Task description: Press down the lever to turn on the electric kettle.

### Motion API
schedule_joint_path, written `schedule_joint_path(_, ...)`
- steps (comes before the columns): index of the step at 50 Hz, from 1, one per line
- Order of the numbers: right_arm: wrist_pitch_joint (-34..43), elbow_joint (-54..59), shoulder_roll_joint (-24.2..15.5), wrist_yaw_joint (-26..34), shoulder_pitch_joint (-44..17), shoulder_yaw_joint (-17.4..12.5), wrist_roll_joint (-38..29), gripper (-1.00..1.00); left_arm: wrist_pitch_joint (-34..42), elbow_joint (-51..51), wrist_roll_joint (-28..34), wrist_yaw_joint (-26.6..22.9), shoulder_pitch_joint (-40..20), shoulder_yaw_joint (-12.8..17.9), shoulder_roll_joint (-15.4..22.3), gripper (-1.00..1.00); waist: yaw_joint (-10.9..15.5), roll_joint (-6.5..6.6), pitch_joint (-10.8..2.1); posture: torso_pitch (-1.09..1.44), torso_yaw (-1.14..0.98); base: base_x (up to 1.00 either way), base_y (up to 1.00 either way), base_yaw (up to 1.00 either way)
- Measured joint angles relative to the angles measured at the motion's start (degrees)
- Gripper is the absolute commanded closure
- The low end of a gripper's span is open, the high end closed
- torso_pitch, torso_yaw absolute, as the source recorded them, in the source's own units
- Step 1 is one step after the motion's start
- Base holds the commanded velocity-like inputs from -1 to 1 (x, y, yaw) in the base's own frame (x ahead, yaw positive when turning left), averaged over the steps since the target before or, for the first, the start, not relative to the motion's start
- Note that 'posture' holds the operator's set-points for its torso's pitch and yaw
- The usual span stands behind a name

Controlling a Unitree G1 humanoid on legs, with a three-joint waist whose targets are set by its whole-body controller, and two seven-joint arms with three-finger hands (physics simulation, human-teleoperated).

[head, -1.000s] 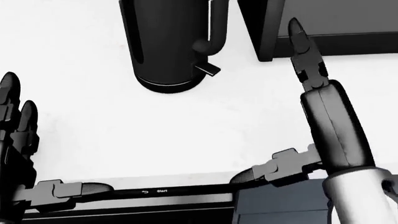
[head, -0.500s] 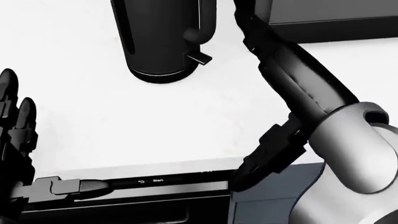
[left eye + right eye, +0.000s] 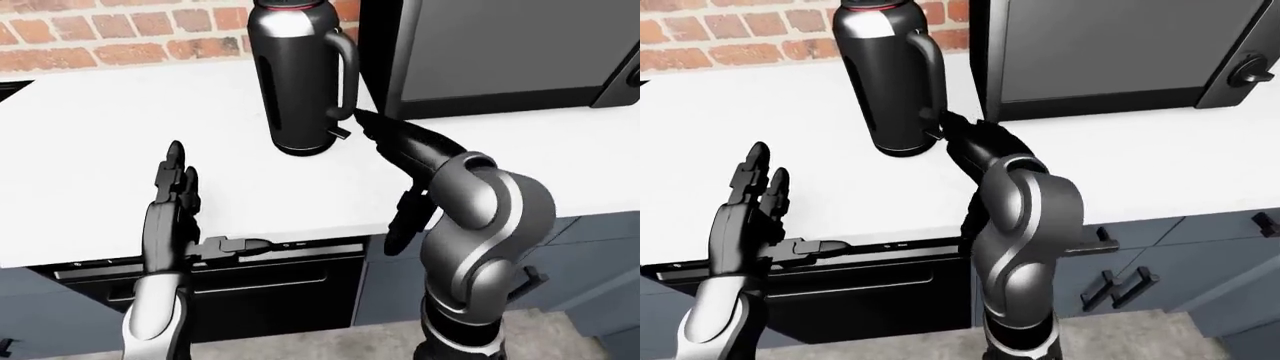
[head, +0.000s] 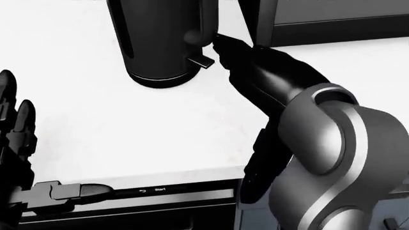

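The dark metal electric kettle (image 3: 300, 82) stands upright on the white counter (image 3: 90, 150), just left of the microwave. Its small lever (image 4: 202, 62) sticks out at the foot of the handle, near the base. My right hand (image 4: 220, 44) reaches in from the right with straight fingers. Its tips are at the bottom of the handle, just above and right of the lever; I cannot tell if they touch it. It holds nothing. My left hand (image 3: 175, 176) is open and empty, raised over the counter's near edge, well left of the kettle.
A black microwave (image 3: 500, 52) stands close to the kettle's right. A brick wall (image 3: 120, 30) runs behind the counter. A black appliance with a Start panel (image 4: 153, 190) sits under the counter edge, with grey-blue cabinets (image 3: 1160, 247) to its right.
My right arm has swung left from the microwave's corner to the foot of the kettle's handle, by the lever. The view has shifted slightly. The left hand has stayed put.
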Motion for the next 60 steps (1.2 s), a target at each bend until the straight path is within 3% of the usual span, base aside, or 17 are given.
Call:
schedule_joint_path(16,-5.5,2.7,0.4,-0.1,1.3,0.2,-4.4,-1.0,0.0,-0.1,0.0,-0.1,0.2,0.0,0.0,-1.0,-0.2,0.09,0.05,0.0,0.0,0.0,0.0,0.0)
schedule_joint_path(36,-10.6,7.7,1.3,4.8,-2.7,0.8,-7.2,-1.0,-0.4,0.1,0.0,0.0,0.5,0.1,-0.1,-1.0,-0.3,0.24,0.36,0.0,0.0,0.0,0.0,0.0)
schedule_joint_path(53,-12.2,14.8,-1.4,9.0,-9.9,-1.1,-6.0,-1.0,0.3,-0.4,-0.2,0.1,0.0,0.2,0.0,-1.0,-0.4,0.28,0.55,0.0,0.0,0.0,0.0,0.0)
schedule_joint_path(60,-11.8,17.4,-1.9,8.0,-10.1,-0.8,-5.6,-1.0,0.3,-0.3,-0.5,0.1,-0.2,0.7,0.2,-1.0,-0.3,0.24,0.48,0.0,0.0,0.0,0.0,0.0)
